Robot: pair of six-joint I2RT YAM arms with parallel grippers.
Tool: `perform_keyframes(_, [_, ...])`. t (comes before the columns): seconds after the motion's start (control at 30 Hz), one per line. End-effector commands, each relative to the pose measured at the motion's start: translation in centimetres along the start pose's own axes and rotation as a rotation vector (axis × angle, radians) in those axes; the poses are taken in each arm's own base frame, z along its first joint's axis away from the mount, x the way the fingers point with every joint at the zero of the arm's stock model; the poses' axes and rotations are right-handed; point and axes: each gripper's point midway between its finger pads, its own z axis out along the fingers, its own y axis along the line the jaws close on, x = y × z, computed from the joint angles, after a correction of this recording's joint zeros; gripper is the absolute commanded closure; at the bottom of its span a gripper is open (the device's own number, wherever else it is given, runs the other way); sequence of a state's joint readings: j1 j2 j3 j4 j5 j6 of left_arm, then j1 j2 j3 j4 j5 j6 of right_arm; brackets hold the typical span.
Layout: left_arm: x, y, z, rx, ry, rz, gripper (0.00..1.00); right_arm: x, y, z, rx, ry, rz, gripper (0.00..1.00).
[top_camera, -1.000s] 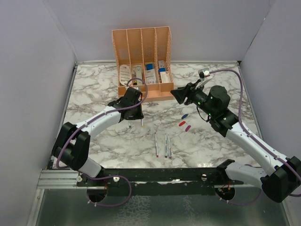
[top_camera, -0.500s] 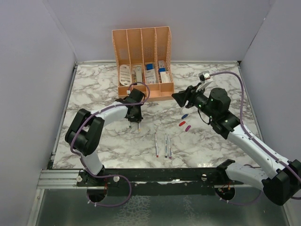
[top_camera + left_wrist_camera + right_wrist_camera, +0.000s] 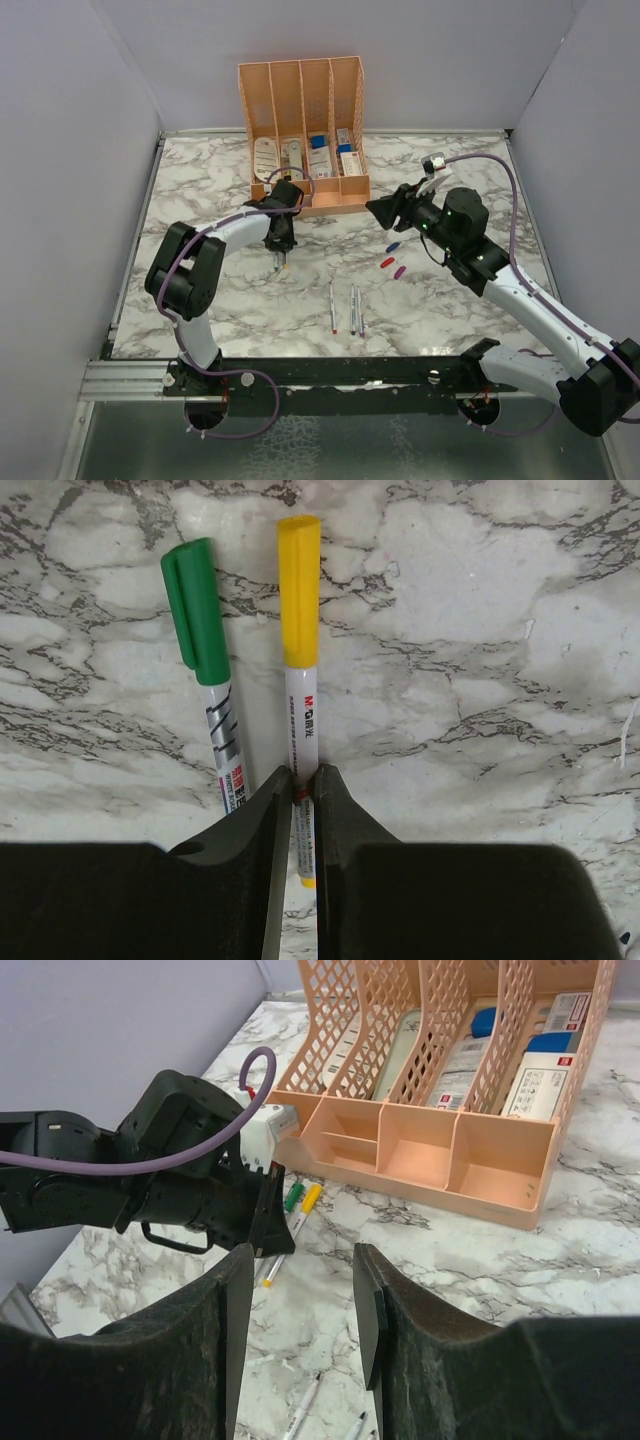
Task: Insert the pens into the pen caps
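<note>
A pen with a yellow cap (image 3: 299, 590) lies on the marble with my left gripper (image 3: 304, 776) shut on its white barrel. Beside it lies a pen with a green cap (image 3: 196, 610), touching neither finger. From above, the left gripper (image 3: 281, 243) sits just in front of the organizer. Three uncapped pens (image 3: 351, 308) lie side by side in the near middle. Blue (image 3: 393, 245), red (image 3: 387, 262) and magenta (image 3: 400, 271) pen caps lie loose to their right. My right gripper (image 3: 378, 207) hovers open above the table, nothing between its fingers (image 3: 235, 1290), facing the left gripper (image 3: 268, 1222).
A peach organizer (image 3: 305, 120) with boxed items stands at the back middle, its low front trays (image 3: 420, 1150) close behind the two capped pens. Grey walls close in the left, right and back sides of the marble table (image 3: 200, 190).
The left arm has swung so its forearm turned; the gripper has come down to the table with the yellow-capped pen. The right gripper has barely moved.
</note>
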State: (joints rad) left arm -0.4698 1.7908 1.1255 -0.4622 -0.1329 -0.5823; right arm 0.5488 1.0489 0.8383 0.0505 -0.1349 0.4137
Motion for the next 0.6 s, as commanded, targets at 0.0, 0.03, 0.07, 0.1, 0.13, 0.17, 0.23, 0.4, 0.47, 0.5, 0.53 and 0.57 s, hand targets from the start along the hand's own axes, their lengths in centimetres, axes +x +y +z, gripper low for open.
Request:
perform_keyframes(0.0, [-0.6,0.7,0.3,-0.044,-0.001,0.040,1.00,0.8,-0.7,-0.2,0.034,0.020,0.000,0.57])
perform_keyframes(0.03, [-0.8,0.6,0.3,-0.043,-0.004,0.040,0.99,0.8,-0.7,-0.2,0.034,0.021,0.000,0.57])
perform_keyframes(0.07, [-1.0,0.5,0.2,-0.042,-0.009,0.041,0.98,0.8,-0.8,-0.2,0.035,0.023,0.000,0.57])
perform_keyframes(0.1, [-1.1,0.5,0.1,-0.041,-0.014,0.040,0.98,0.8,-0.7,-0.2,0.034,0.023,-0.001,0.58])
perform_keyframes(0.13, [-1.4,0.5,0.0,-0.042,-0.020,0.040,0.97,0.9,-0.7,-0.3,0.032,0.023,0.000,0.58])
perform_keyframes(0.17, [-1.6,0.4,-0.1,-0.042,-0.026,0.041,0.96,0.9,-0.7,-0.3,0.031,0.023,-0.001,0.58])
perform_keyframes(0.23, [-2.2,0.4,-0.5,-0.044,-0.041,0.040,0.96,0.9,-0.7,-0.3,0.031,0.022,-0.001,0.58])
perform_keyframes(0.4, [-2.7,0.6,-1.1,-0.058,-0.055,0.042,0.91,1.1,-0.7,-0.2,0.028,0.024,-0.001,0.58])
perform_keyframes(0.47, [-2.5,0.5,-1.1,-0.053,-0.050,0.041,0.88,1.2,-0.7,-0.1,0.026,0.026,-0.001,0.59])
perform_keyframes(0.5, [-2.4,0.6,-1.1,-0.054,-0.046,0.039,0.88,1.2,-0.7,-0.1,0.026,0.025,-0.001,0.59])
perform_keyframes(0.53, [-2.3,0.6,-1.1,-0.054,-0.044,0.035,0.87,1.1,-0.7,0.0,0.025,0.025,-0.001,0.59])
perform_keyframes(0.57, [-2.1,0.7,-1.1,-0.055,-0.041,0.033,0.87,1.1,-0.8,0.0,0.026,0.024,0.000,0.59])
